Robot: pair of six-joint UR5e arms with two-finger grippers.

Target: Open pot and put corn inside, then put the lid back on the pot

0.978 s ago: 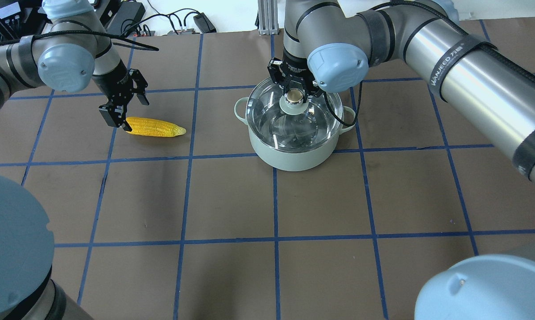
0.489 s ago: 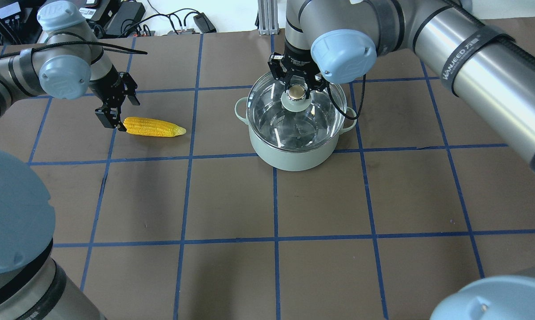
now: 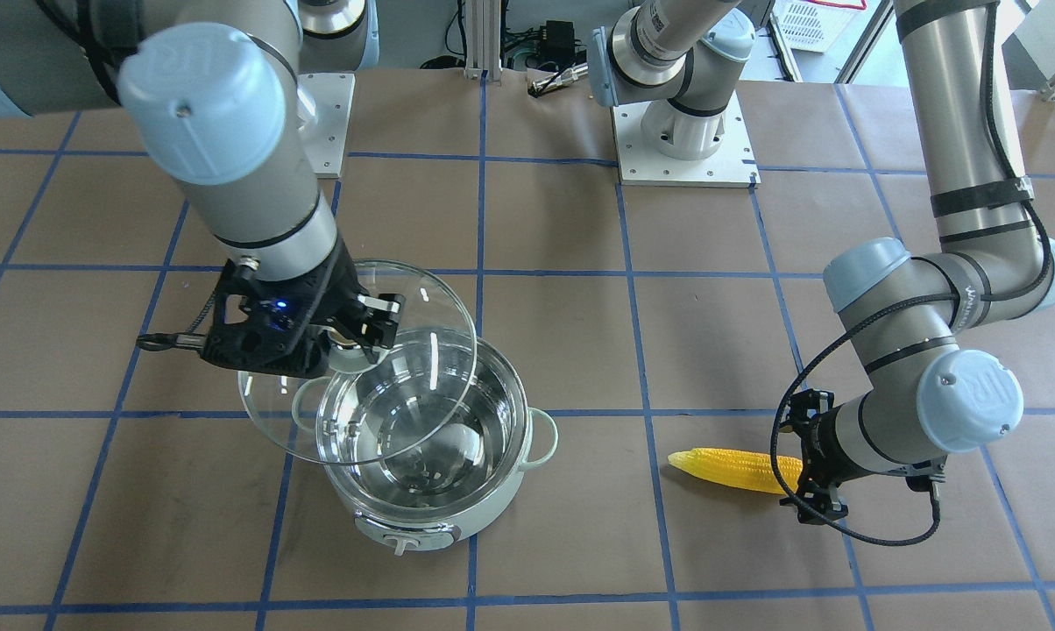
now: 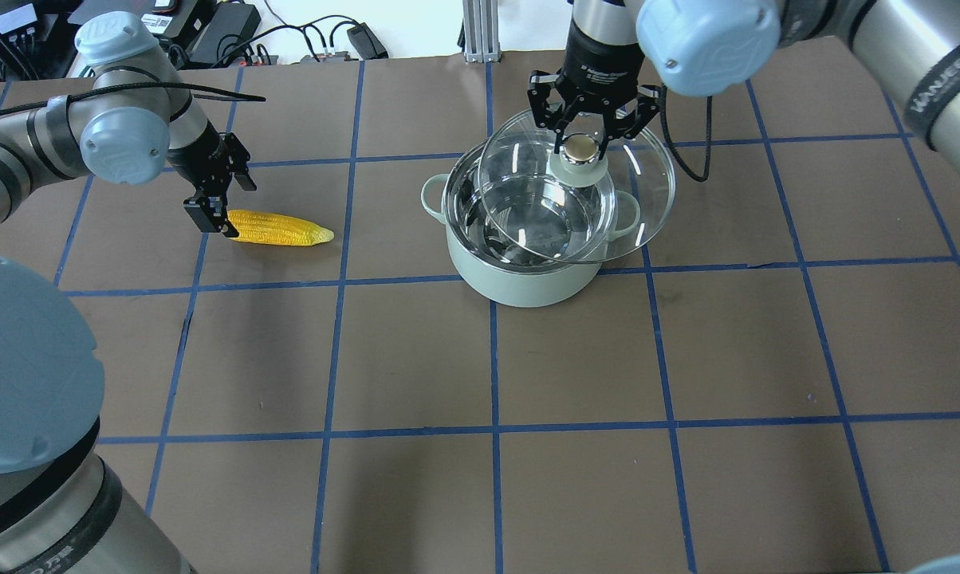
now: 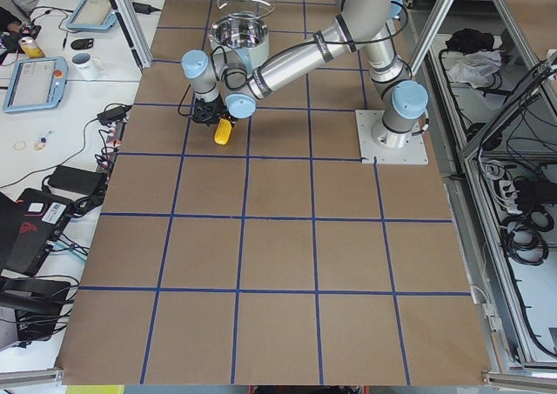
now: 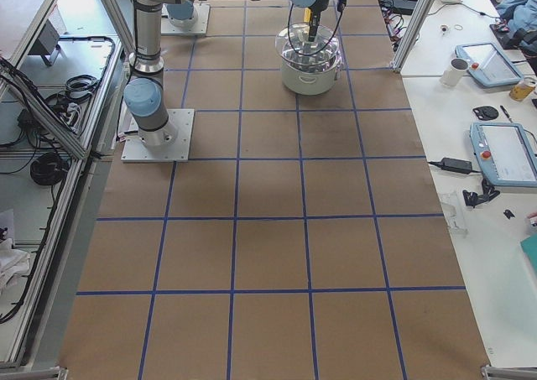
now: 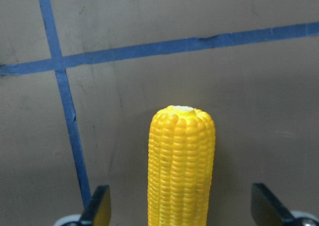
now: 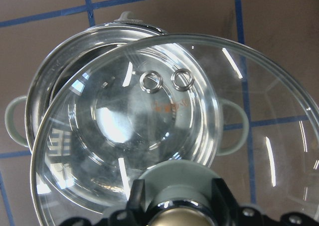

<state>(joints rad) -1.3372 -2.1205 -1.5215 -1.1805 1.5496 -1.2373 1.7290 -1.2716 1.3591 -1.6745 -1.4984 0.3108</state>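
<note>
Lid (image 4: 576, 209) tight between right fingers (image 4: 554, 127), off-centre above pot (image 4: 520, 287) — left fingers (image 7: 99, 208) spread astride corn (image 7: 182, 166), plainest from wrist.

Pot (image 4: 520, 283): pale mint-green outside, shiny steel inside. Lid (image 4: 647, 191): clear glass, pale green centre disc (image 4: 580, 170), beige knob (image 4: 580, 148), two silver metal vent rings (image 8: 151, 81). Corn (image 4: 277, 228): bright yellow, straight kernel rows, paler tip. Table (image 4: 416, 359): flat brown with a grid of blue tape lines (image 4: 493, 359). Left gripper (image 4: 226, 203) and right gripper (image 4: 582, 143): black. Arms (image 3: 265, 210): silver-grey, pale blue joint caps (image 3: 199, 101).
</note>
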